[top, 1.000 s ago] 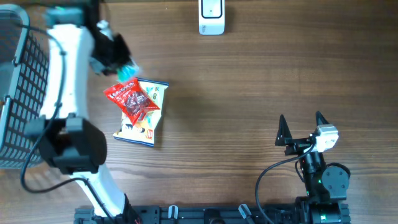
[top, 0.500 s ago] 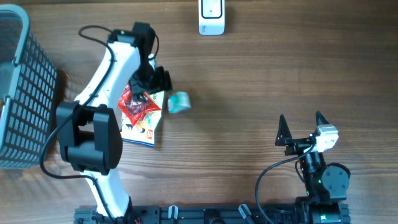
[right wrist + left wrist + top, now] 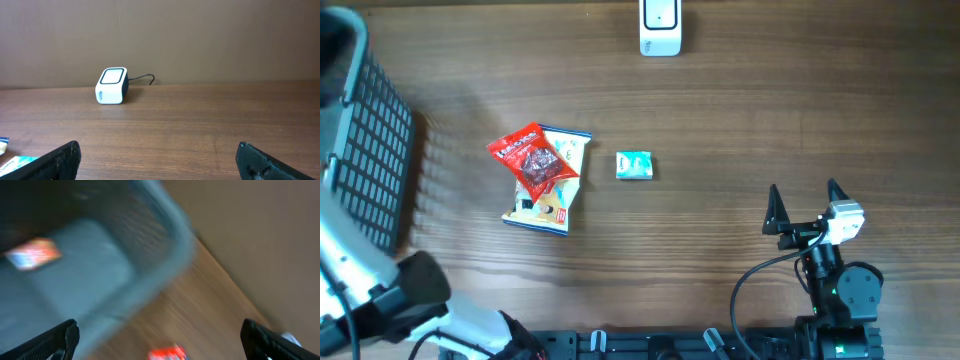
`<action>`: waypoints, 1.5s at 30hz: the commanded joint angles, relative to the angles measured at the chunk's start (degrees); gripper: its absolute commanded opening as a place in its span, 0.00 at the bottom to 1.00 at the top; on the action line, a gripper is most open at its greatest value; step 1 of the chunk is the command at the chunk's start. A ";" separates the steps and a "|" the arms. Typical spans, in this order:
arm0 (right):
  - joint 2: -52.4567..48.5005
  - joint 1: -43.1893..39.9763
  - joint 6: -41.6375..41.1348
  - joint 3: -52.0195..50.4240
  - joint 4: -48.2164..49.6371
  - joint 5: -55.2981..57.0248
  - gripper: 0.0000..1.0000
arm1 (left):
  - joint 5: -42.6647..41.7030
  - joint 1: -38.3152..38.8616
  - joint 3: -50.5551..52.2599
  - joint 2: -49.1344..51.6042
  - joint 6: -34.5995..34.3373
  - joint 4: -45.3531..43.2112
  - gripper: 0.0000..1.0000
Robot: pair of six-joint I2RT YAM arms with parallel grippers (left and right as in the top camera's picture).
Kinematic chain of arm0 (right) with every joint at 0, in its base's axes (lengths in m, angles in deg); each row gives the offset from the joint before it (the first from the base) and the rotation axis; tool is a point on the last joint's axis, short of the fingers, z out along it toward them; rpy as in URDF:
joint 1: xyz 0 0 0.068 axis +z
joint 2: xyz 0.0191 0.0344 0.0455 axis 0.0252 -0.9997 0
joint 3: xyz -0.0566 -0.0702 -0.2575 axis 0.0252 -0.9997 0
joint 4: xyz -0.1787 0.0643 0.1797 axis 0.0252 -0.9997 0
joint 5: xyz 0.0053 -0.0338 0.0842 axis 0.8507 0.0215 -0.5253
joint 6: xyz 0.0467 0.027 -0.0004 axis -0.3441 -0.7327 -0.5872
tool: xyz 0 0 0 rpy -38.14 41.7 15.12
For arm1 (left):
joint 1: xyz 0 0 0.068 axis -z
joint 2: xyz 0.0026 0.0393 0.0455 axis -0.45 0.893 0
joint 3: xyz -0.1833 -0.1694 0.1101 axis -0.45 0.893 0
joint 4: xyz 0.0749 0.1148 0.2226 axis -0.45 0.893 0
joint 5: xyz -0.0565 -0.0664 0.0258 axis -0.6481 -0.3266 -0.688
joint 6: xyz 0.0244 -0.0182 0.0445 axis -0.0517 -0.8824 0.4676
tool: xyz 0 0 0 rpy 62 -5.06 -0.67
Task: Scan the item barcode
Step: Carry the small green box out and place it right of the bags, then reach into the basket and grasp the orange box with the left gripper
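Three packets lie on the table (image 3: 770, 100): a small teal packet (image 3: 634, 166) alone near the middle, and to its left a red snack bag (image 3: 532, 160) resting on top of a blue-and-white pouch (image 3: 548, 198). The scanner (image 3: 660, 27) stands at the far edge, well apart from all of them, and a basket (image 3: 370, 150) sits at the left edge.

The teal packet, lying free and clear of the others, looks the likeliest item to scan. It reads as light, flat and thin, probably in a glossy wrapper that would slide on the wood and crinkle under pressure. Because it lies flat, a grip from above across its narrower width, fingers closing on the two long edges, seems the safest hold. A firm squeeze is hardly needed for so little weight. Which face carries the barcode cannot be told from here.

The right gripper (image 3: 804, 200) rests near its base with its jaws spread wide and nothing between them, facing the scanner across bare wood. The left gripper's fingers show only in its own badly blurred wrist view. Its jaws appear wide apart and empty, aimed toward the basket rim, though the blur leaves that uncertain
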 commanded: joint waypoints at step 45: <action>0.31 0.15 -0.44 -0.07 0.15 0.55 1.00 | 32.02 -10.01 0.59 44.74 13.81 -12.17 0.79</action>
